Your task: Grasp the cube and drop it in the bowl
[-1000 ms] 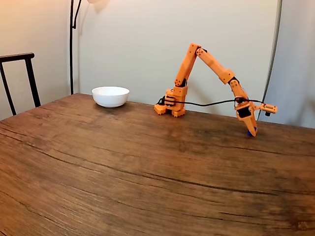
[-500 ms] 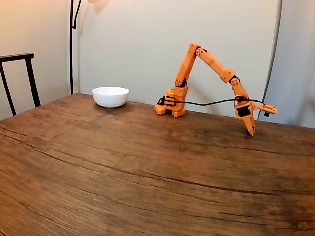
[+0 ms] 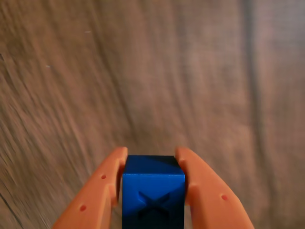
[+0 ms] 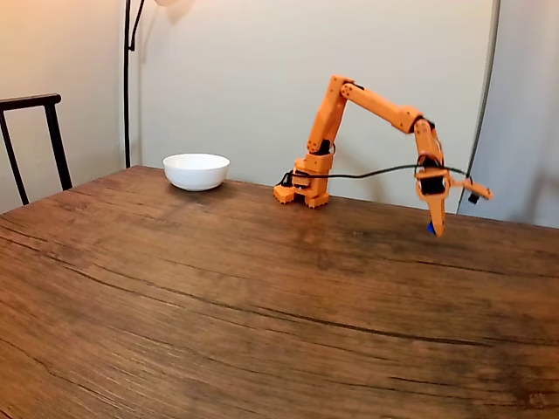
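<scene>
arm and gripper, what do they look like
The arm is bright orange plastic in boxy segments with dark joint motors, and a black cable hangs beside it. The gripper has two tapered orange fingers with small holes.

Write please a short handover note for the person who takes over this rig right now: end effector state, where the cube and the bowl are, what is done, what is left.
End effector: shut on the cube, one orange finger on each side; in the fixed view it hangs at the right, lifted off the table.
Cube: blue, seen at the end effector tip in the fixed view, clear of the wood.
Bowl: white, at the far left of the table in the fixed view, on the other side of the arm's base; whether it holds anything cannot be told.
Done: grasp and lift.
Left: carry the cube over the bowl, open, let it drop in.
</scene>
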Controlling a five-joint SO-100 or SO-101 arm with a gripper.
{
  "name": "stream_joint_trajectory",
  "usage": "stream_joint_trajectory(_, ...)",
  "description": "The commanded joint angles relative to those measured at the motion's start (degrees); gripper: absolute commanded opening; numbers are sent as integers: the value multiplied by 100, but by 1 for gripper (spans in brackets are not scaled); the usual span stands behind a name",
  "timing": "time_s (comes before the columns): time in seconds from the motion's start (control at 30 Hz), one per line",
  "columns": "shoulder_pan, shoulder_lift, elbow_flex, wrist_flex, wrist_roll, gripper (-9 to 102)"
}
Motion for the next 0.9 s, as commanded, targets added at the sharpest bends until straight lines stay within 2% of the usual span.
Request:
stream_joint_trajectory(0.0,281,554,-281,229,132,5)
stream_joint_trajectory(0.4,1441,1731,-272,290,132,5)
stream_joint_trajectory(0.6,2241,2830,-281,1547,149,5)
stream_joint_trajectory(0.87,3428,4017,-229,2725,211,5)
